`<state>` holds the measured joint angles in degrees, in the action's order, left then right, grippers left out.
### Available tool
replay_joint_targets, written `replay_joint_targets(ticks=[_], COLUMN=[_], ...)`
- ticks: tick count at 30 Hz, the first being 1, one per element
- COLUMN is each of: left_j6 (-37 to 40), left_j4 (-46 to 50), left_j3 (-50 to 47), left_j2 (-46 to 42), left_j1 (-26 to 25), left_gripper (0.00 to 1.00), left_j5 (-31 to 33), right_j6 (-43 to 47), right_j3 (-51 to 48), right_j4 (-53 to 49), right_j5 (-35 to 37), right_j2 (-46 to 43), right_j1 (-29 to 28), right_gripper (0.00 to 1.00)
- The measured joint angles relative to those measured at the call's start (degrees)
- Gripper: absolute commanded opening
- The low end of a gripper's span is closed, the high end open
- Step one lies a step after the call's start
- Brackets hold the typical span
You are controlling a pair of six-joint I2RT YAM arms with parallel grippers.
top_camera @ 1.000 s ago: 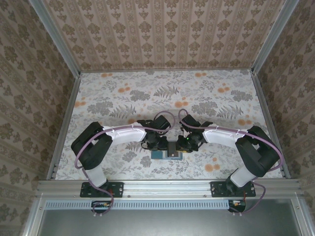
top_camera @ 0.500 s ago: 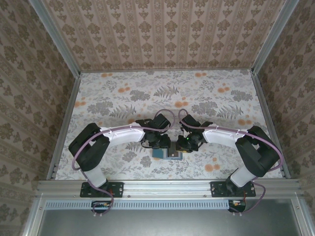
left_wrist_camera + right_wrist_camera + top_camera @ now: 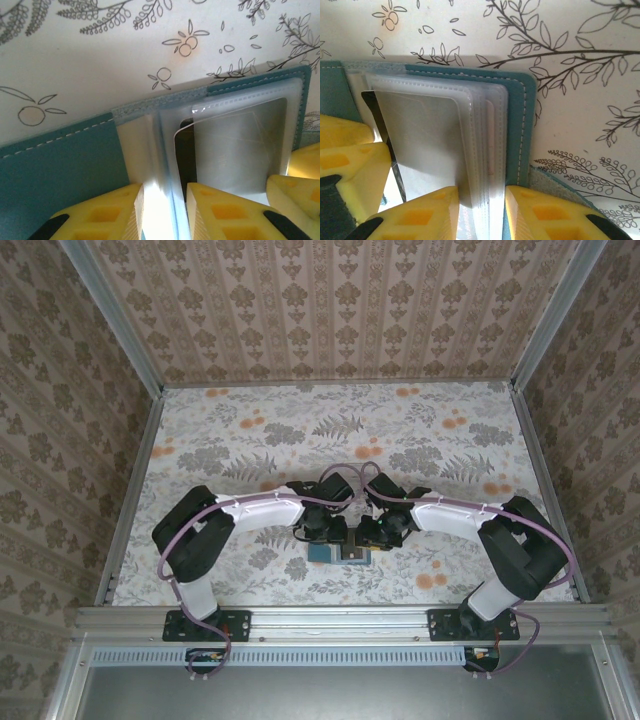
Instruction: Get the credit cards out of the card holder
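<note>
Zero credit cards (image 3: pixel 420 135) are out: your card holder (image 3: pixel 338 555) lies open on the counter (image 3: pixel 300 430) at lower centre, cards lodged in its clear sleeves (image 3: pixel 480 130), left tool (image 3: pixel 167 210) and right tool (image 3: pixel 481 212) each narrowly parted astride sleeves, whether pinching you cannot tell.

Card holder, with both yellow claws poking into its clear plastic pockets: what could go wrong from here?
1. The left gripper straddles one clear sleeve and the right gripper a stack of sleeves; pulling apart could tear them from the card holder.
2. The grey card sits inside its sleeve, so a pinch may catch plastic only and drag the whole holder.
3. Both grippers stand very close; they might collide.
</note>
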<state>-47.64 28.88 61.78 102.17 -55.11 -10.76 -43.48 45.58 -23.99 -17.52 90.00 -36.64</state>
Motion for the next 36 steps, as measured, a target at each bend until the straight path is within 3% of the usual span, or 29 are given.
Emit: replay_joint_targets(ticks=[7, 18, 36], left_j6=[0.6, 0.9, -5.3], left_j4=[2.0, 2.9, -14.2], left_j3=[0.4, 0.5, -10.3], left_j2=[0.0, -0.7, -5.7], left_j1=[-0.4, -0.4, 3.9], left_gripper=[0.29, 0.31, 0.25], left_j5=[1.4, 2.5, -6.9], right_j6=[0.0, 0.5, 1.1], right_j3=[0.4, 0.6, 0.6], right_j4=[-0.9, -1.5, -1.5], right_j5=[1.3, 2.1, 2.1], right_j2=[0.0, 0.0, 0.1], right_j1=[0.0, 0.0, 0.0], right_gripper=[0.33, 0.22, 0.21])
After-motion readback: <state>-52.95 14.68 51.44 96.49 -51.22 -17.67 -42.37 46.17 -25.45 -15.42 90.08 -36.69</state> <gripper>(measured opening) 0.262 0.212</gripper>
